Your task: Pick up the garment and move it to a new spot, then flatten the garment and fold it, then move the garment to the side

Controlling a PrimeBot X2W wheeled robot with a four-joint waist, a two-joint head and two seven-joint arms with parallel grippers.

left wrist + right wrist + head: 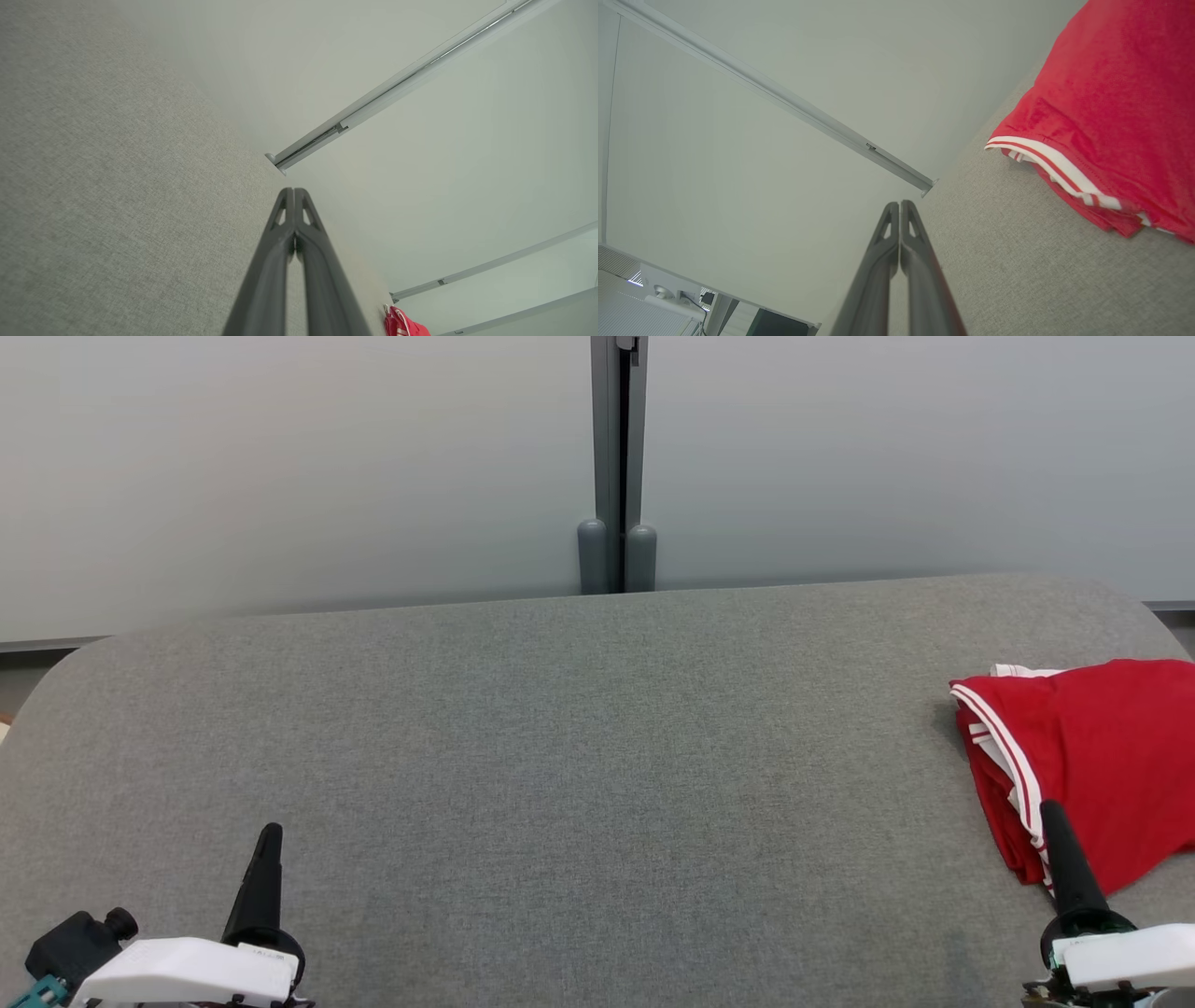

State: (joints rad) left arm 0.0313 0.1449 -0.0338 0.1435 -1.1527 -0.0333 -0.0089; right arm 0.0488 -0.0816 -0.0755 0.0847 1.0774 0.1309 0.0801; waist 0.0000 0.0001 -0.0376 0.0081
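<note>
Now, my left pincer (266, 845): closed tight, the two dark fingers pressed together tip to tip and holding nothing. It sits at the lower left of the head view, pointing up over bare grey cloth.
My right pincer (1055, 821): closed the same way, fingers together and empty. It sits at the lower right of the head view, where its tip shows in front of the garment's near edge. In my right wrist view the red cloth lies off to one side of the fingers, not between them.
Garment (1102, 756): red with white striped trim, folded into a layered stack. It lies on the right end of the desk, and the right edge of the head view cuts it off.
Garment from my left wrist: a small red patch (404, 324) in the lower right corner, well apart from my left pincer.
Desk (560, 756): covered in grey woven fabric, with rounded far corners.
Backdrop: pale grey panels stand behind the desk. They meet at a dark upright post (616, 457), which has two rounded grey feet (616, 555) at the desk's far edge.
</note>
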